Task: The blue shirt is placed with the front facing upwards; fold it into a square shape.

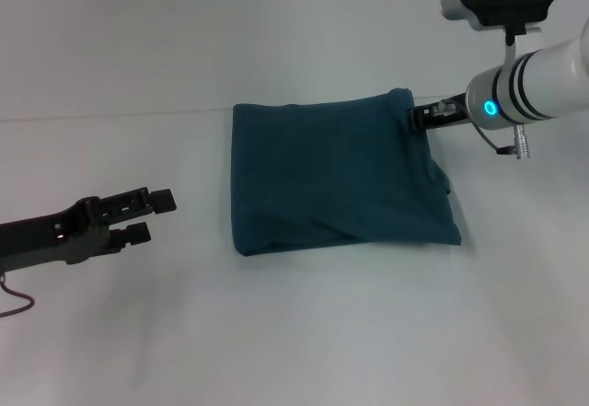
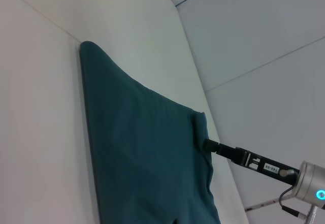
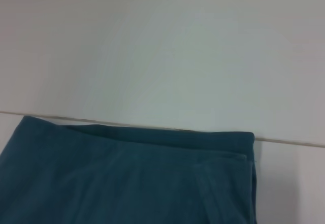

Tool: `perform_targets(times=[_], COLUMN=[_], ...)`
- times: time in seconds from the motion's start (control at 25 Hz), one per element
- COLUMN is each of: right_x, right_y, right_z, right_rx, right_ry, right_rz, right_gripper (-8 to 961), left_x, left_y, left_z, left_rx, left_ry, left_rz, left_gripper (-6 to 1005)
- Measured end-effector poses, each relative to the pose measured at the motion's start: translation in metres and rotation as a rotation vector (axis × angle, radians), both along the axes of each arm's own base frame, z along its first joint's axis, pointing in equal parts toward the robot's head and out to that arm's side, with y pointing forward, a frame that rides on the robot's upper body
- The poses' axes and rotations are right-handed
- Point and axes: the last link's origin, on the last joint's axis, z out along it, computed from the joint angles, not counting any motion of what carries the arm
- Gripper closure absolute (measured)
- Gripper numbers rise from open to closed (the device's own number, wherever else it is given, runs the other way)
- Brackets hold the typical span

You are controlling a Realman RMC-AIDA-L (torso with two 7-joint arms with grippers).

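Note:
The blue shirt (image 1: 331, 171) lies folded into a rough square in the middle of the white table, with no print or collar showing. My right gripper (image 1: 416, 117) is at the shirt's far right corner, its black fingers closing on the cloth edge, which is bunched and slightly raised there. The left wrist view shows the same gripper at the shirt (image 2: 142, 148). The right wrist view shows only the shirt's far edge (image 3: 127, 178). My left gripper (image 1: 152, 215) is open and empty, raised over the table, well to the left of the shirt.
The white table (image 1: 294, 332) has a seam just behind the shirt, with more white table beyond. A thin cable (image 1: 14, 303) hangs by my left arm at the left border.

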Motion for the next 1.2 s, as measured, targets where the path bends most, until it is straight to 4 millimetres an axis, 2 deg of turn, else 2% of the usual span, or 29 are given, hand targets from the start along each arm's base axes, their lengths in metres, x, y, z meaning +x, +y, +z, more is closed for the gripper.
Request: perform_targets(times=[0.2, 0.56, 0.96, 1.2], right_x=[0.0, 0.002, 0.001, -0.001], right_y=[-0.001, 0.001, -0.001, -0.001], right_z=[-0.002, 0.009, 0.002, -0.002], right_rx=[0.005, 0.051, 0.053, 0.043], right_ry=[0.005, 0.027, 0.028, 0.019], right_rz=[-0.001, 0.003, 0.01, 0.021], right_gripper=[806, 803, 802, 865], left_x=[0.0, 0.0, -0.001, -0.002], left_y=[0.001, 0.001, 0.001, 0.0], left_z=[-0.001, 0.0, -0.002, -0.004], left_rx=[-0.003, -0.001, 0.003, -0.002], left_ry=[-0.003, -0.003, -0.003, -0.007], left_rz=[0.0, 0.001, 0.009, 0.009], left_gripper=[50, 50, 50, 51])
